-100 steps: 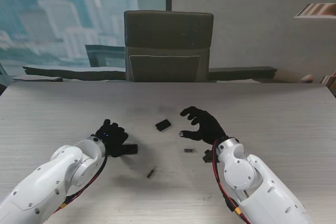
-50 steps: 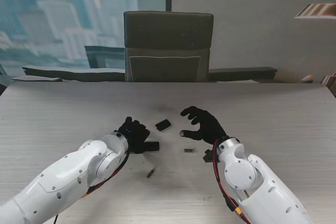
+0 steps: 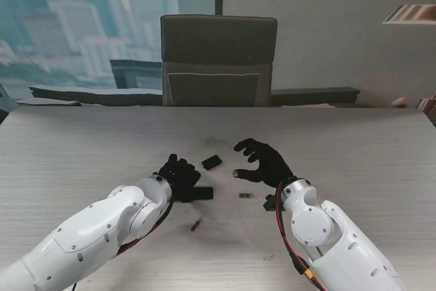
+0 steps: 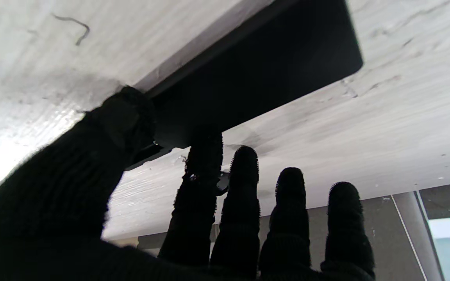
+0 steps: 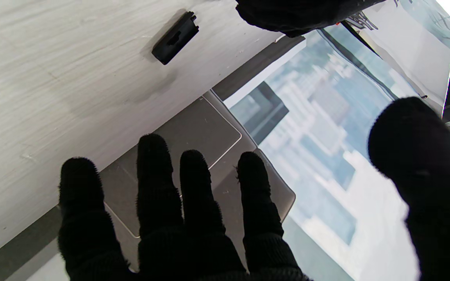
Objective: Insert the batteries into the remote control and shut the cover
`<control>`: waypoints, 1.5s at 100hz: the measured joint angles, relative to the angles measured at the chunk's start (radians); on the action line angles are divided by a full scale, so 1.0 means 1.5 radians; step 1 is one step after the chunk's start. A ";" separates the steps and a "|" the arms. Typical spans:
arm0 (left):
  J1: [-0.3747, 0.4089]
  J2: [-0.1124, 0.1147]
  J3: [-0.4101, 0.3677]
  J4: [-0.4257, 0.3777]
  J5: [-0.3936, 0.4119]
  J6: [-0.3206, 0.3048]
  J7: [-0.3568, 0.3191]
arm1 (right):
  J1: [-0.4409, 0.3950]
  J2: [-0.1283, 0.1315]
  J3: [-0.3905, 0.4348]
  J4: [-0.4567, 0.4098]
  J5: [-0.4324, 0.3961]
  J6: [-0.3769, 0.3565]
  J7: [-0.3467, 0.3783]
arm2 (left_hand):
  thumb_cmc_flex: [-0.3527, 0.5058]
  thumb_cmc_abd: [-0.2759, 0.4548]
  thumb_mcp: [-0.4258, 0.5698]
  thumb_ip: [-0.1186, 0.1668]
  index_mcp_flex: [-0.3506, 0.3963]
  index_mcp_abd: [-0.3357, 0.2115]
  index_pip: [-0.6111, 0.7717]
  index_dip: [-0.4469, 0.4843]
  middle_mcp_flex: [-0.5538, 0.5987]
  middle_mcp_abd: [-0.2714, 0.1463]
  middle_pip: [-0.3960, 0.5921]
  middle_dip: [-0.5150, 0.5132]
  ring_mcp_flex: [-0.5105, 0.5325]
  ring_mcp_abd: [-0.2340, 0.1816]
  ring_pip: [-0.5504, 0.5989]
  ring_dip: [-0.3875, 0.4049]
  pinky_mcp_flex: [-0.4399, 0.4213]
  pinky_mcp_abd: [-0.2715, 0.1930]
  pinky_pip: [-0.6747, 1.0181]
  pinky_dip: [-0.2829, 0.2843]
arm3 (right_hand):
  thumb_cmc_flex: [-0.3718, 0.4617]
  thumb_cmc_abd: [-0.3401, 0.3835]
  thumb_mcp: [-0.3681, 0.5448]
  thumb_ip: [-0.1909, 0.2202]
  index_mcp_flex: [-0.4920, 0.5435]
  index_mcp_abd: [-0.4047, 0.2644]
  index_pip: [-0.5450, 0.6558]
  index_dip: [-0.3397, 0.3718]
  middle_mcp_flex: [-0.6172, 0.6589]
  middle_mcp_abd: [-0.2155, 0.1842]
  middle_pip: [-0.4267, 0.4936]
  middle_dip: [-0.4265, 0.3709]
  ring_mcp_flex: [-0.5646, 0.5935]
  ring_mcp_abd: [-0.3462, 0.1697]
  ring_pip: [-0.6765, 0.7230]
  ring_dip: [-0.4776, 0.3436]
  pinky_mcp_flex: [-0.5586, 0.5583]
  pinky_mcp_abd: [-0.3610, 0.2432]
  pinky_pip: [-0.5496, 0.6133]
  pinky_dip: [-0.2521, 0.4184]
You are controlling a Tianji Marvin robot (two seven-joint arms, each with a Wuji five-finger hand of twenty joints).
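You are looking at an office or meeting room, high up in a city building; a pale wood-grain table (image 3: 82,141) is filling the near ground; a dark padded office chair (image 3: 218,59) is standing at twelve o'clock behind it; a large window (image 3: 88,18) at eleven o'clock is showing hazy towers; a plain grey wall (image 3: 327,25) is running toward one o'clock.

Grey chair (image 3: 219,59) behind table (image 3: 82,148), window (image 3: 88,18) left.
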 measured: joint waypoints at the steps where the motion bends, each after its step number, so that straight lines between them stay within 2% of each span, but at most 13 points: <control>1: 0.000 0.000 0.000 0.000 0.001 0.000 0.000 | 0.000 0.000 0.000 0.000 0.000 0.000 0.000 | -0.002 0.003 0.000 0.000 0.000 0.000 -0.001 0.004 0.000 0.000 -0.001 0.000 0.000 0.000 0.000 0.000 0.000 0.000 0.000 0.000 | 0.000 0.000 0.000 0.000 0.000 0.000 0.000 0.000 0.000 0.000 0.000 0.000 0.000 0.000 0.000 0.000 0.000 0.000 0.000 0.000; 16: 0.007 0.000 -0.008 -0.006 0.006 0.002 -0.007 | -0.001 0.000 0.001 0.000 -0.001 0.001 0.000 | -0.036 0.065 0.000 0.001 -0.007 0.006 -0.041 0.039 -0.014 -0.006 0.000 0.000 0.000 0.001 -0.001 0.000 0.000 0.000 0.000 0.000 | 0.000 0.000 0.000 0.000 0.001 0.000 0.000 0.000 0.000 0.000 0.000 0.000 0.000 0.000 0.000 0.000 0.000 0.000 0.000 0.000; 28: 0.016 0.000 -0.023 -0.012 0.001 0.000 -0.013 | -0.001 0.000 0.001 0.000 -0.001 0.004 -0.001 | -0.042 0.102 0.002 0.020 -0.045 0.014 -0.093 0.049 -0.048 -0.006 -0.008 0.000 -0.001 0.002 -0.003 0.000 0.000 0.000 0.000 0.000 | 0.008 0.008 0.000 0.001 0.005 0.000 0.000 0.000 0.000 0.000 0.000 0.000 0.000 0.001 0.000 0.000 0.000 0.000 0.000 0.000; 34: 0.025 -0.001 -0.036 -0.016 0.004 -0.003 -0.014 | -0.001 0.000 0.001 -0.001 0.000 0.007 -0.002 | -0.043 0.102 0.002 0.021 -0.079 0.012 -0.179 0.028 -0.067 -0.005 -0.016 0.000 -0.012 0.004 -0.014 0.000 -0.001 0.000 0.000 0.000 | 0.008 0.014 -0.006 0.001 0.005 0.000 0.000 0.000 0.001 0.000 0.000 0.000 0.000 0.008 0.000 0.000 0.000 0.000 0.000 0.000; 38: 0.031 -0.001 -0.044 -0.018 0.006 -0.006 -0.014 | -0.001 0.000 0.001 -0.001 0.000 0.009 -0.003 | -0.043 0.102 0.002 0.021 -0.093 0.011 -0.203 0.020 -0.068 -0.005 -0.017 0.000 -0.012 0.005 -0.014 0.000 -0.001 0.000 0.000 0.000 | 0.008 0.016 -0.006 0.001 0.005 0.001 0.000 0.000 0.001 0.000 0.000 0.000 0.000 0.008 0.000 0.000 0.000 0.000 0.000 0.000; 55: 0.042 0.004 -0.057 -0.023 0.037 -0.033 -0.015 | -0.001 -0.001 0.000 -0.001 0.003 0.013 -0.003 | -0.043 0.108 0.006 0.027 -0.104 0.013 -0.234 0.013 -0.074 -0.005 -0.018 0.000 -0.012 0.005 -0.014 0.000 -0.001 0.000 0.000 0.000 | 0.008 0.024 -0.007 0.001 0.005 0.002 0.000 0.000 0.001 0.000 0.000 0.000 0.000 0.008 0.000 0.000 0.000 0.000 0.000 0.000; 75: 0.052 0.011 -0.072 -0.042 0.083 -0.057 -0.045 | -0.001 -0.001 0.000 -0.001 0.004 0.014 -0.004 | -0.043 0.116 0.008 0.028 -0.126 0.013 -0.247 0.005 -0.100 -0.005 -0.020 0.000 -0.019 0.005 -0.014 0.001 -0.001 0.000 0.000 0.000 | 0.008 0.024 -0.013 0.002 0.006 0.003 0.000 0.000 0.001 0.000 0.000 0.000 0.000 0.008 0.000 0.000 0.000 0.000 0.000 0.000; 95: 0.098 0.013 -0.126 -0.067 0.126 -0.066 -0.054 | -0.002 -0.002 0.000 -0.001 0.004 0.014 -0.005 | -0.043 0.135 0.001 0.029 -0.126 0.004 -0.260 0.002 -0.110 -0.005 -0.027 0.000 -0.027 0.005 -0.015 0.001 -0.002 0.000 0.000 0.000 | 0.008 0.024 -0.013 0.002 0.006 0.003 0.000 0.000 0.001 0.000 0.000 0.000 0.000 0.008 0.000 0.000 0.000 0.000 0.000 0.000; 110: 0.131 0.016 -0.157 -0.085 0.158 -0.061 -0.062 | -0.002 -0.002 0.000 -0.001 0.005 0.015 -0.006 | -0.044 0.136 -0.006 0.030 -0.134 0.016 -0.294 -0.016 -0.123 -0.004 -0.030 -0.007 -0.027 0.005 -0.015 0.001 -0.003 0.000 0.000 0.000 | 0.008 0.025 -0.013 0.002 0.006 0.003 -0.001 0.000 0.001 0.001 0.000 0.000 0.000 0.008 0.000 0.000 0.000 0.000 0.000 0.000; 116: 0.141 0.017 -0.162 -0.087 0.161 -0.047 -0.057 | -0.002 -0.002 0.000 -0.001 0.005 0.015 -0.006 | -0.044 0.137 -0.006 0.030 -0.143 0.029 -0.302 -0.022 -0.123 -0.004 -0.030 -0.007 -0.027 0.005 -0.015 0.001 -0.003 0.000 0.000 0.000 | 0.008 0.032 -0.013 0.002 0.006 0.003 -0.001 0.000 0.001 0.001 0.000 0.000 0.000 0.008 0.000 0.000 0.000 0.000 0.000 0.000; 126: 0.155 0.017 -0.166 -0.086 0.161 -0.017 -0.030 | -0.002 -0.002 -0.001 -0.001 0.005 0.016 -0.006 | -0.044 0.141 -0.007 0.036 -0.143 0.020 -0.300 -0.022 -0.123 0.004 -0.030 -0.007 -0.027 0.005 -0.015 0.001 -0.003 0.000 0.000 0.000 | 0.008 0.032 -0.013 0.002 0.006 0.003 -0.001 0.000 0.001 0.001 0.000 0.000 0.000 0.008 0.000 0.000 0.000 0.001 0.000 0.000; 141: 0.167 0.015 -0.170 -0.076 0.157 -0.006 0.008 | -0.002 -0.002 -0.002 -0.001 0.006 0.017 -0.006 | -0.044 0.141 -0.006 0.037 -0.137 0.029 -0.283 -0.020 -0.122 0.004 -0.030 -0.007 -0.027 0.005 -0.015 0.001 -0.003 0.000 0.000 0.000 | 0.008 0.033 -0.013 0.002 0.006 0.003 -0.001 0.000 0.001 0.001 0.000 0.000 0.000 0.008 0.000 0.000 0.000 0.001 0.000 0.000; 150: 0.171 0.013 -0.171 -0.071 0.155 0.004 0.028 | -0.002 -0.002 -0.002 -0.001 0.004 0.017 -0.006 | -0.044 0.141 -0.003 0.037 -0.116 0.026 -0.259 -0.004 -0.114 0.004 -0.028 -0.007 -0.027 0.005 -0.015 0.001 -0.003 0.000 0.000 0.000 | 0.016 0.033 -0.014 0.005 0.014 0.007 -0.002 0.000 0.008 0.002 0.003 0.000 0.000 0.008 0.000 0.000 0.000 0.001 0.000 0.000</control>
